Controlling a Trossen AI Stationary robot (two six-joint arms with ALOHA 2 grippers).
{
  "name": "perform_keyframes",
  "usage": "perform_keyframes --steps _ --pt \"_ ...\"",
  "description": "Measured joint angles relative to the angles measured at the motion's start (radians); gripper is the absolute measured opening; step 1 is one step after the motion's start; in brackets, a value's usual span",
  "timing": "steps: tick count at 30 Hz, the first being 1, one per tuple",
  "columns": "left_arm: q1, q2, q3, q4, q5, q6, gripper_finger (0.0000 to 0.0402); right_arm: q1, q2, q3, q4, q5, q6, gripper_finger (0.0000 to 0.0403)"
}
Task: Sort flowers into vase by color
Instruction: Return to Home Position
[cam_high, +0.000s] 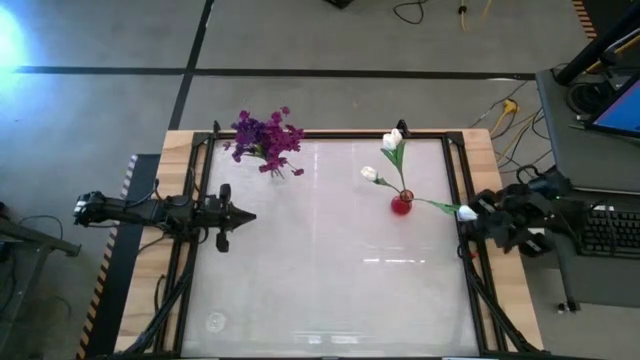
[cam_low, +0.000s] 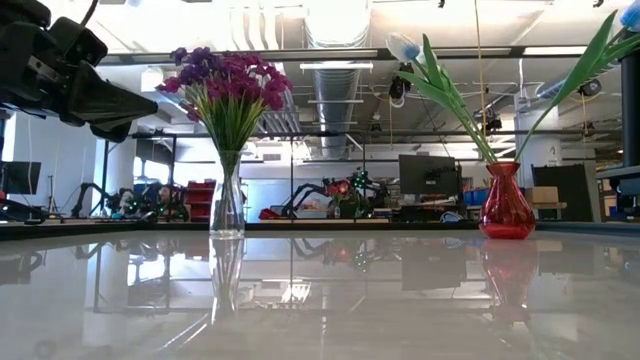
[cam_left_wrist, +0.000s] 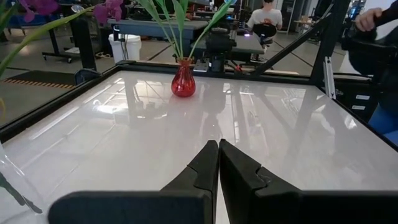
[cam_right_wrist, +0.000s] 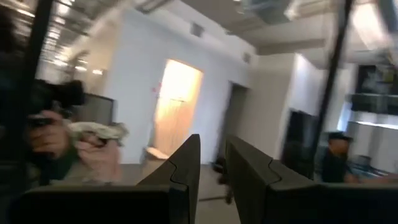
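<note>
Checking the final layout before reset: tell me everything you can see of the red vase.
The red vase is small, translucent and glass-like, with a round belly, a narrow neck and a flared lip. It stands upright on the glossy white table, on its right half. Three white tulips on thin green stems stand in it and splay apart. Only the tabletop and those stems are seen touching it.

A keyboard (cam_high: 612, 232) lies right of the glossy white table (cam_high: 330, 290).
</note>
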Motion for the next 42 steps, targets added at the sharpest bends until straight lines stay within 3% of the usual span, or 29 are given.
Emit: perform_keyframes --steps 9,14,18,22,29,32,42 --pt "0.0 0.0 0.0 0.0 0.0 0.0 0.0 0.312 0.0 -0.029 -0.224 -0.07 -0.184 0.0068" --pt "0.0 0.0 0.0 0.0 0.0 0.0 0.0 0.391 0.0 -0.095 -0.32 -0.071 -0.313 0.0068" --pt "0.0 0.0 0.0 0.0 0.0 0.0 0.0 0.454 0.0 -0.165 -0.354 -0.183 -0.446 0.0068" --pt "0.0 0.0 0.0 0.0 0.0 0.0 0.0 0.491 0.0 -0.212 -0.345 -0.335 -0.579 0.0068" --pt "0.0 0.0 0.0 0.0 0.0 0.0 0.0 0.502 0.0 -0.301 -0.348 -0.317 -0.567 0.0068" --pt "0.0 0.0 0.0 0.0 0.0 0.0 0.0 0.502 -0.001 -0.335 -0.343 -0.261 -0.58 0.0068" --pt "0.0 0.0 0.0 0.0 0.0 0.0 0.0 0.502 0.0 -0.296 -0.317 -0.242 -0.735 0.0068"
